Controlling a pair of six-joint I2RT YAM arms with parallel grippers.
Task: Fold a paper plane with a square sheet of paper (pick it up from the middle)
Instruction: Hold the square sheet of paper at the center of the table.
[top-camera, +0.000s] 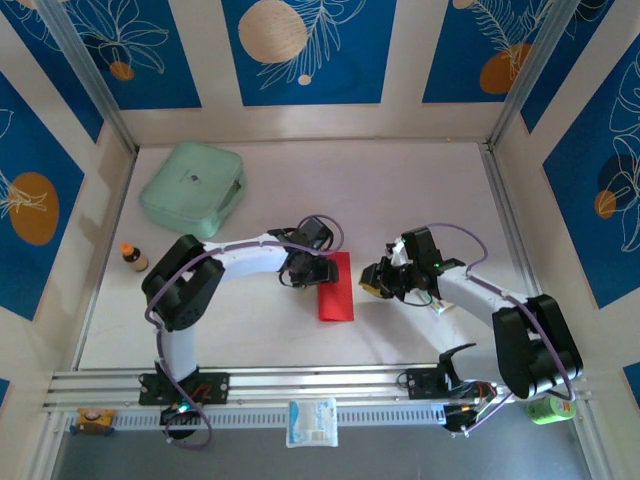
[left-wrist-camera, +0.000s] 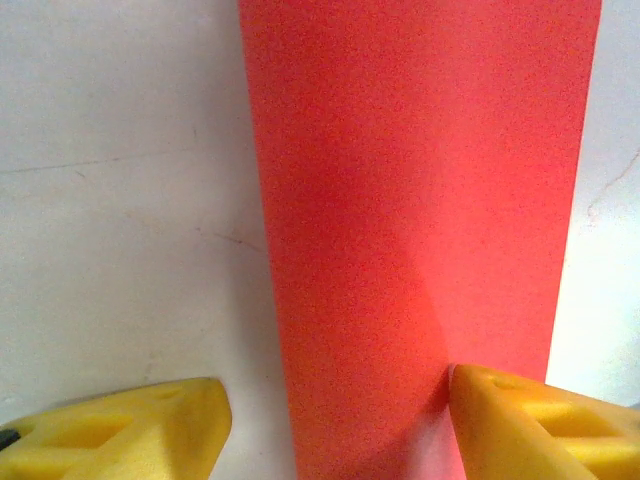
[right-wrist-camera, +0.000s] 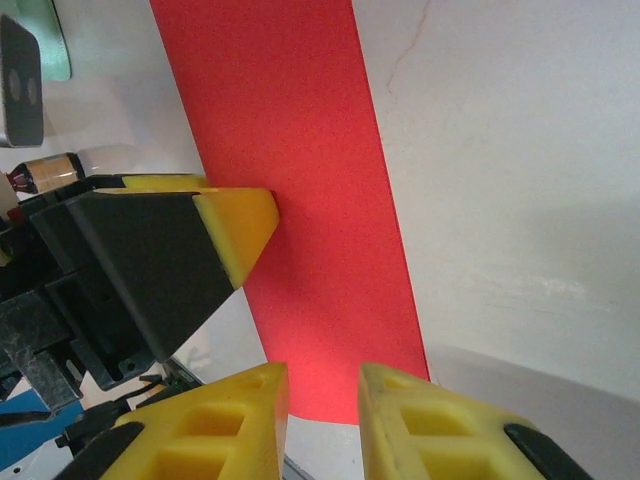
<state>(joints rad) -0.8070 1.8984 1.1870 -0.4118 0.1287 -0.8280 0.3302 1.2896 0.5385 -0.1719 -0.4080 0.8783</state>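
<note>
Bright red square sheet of paper (top-camera: 336, 287) lies flat on the white table (top-camera: 250, 330) as a narrow strip between the two arms. Its long axis runs from the near edge toward the far wall. At about mid-length the right tool (top-camera: 374, 283) sits just beside the strip's right edge. Its yellow fingers (right-wrist-camera: 225, 425) are drawn close with a slim gap, and they do not pinch the paper.

A little farther off, the left tool (top-camera: 312, 270) stands open at the left edge. The left wrist view shows what the top view hides: one yellow fingertip (left-wrist-camera: 540, 425) lies over the red paper and the other over bare table, so the jaws straddle that long edge. The coming fold likely turns on this edge, and the left tool is the better placed to lift it.
</note>
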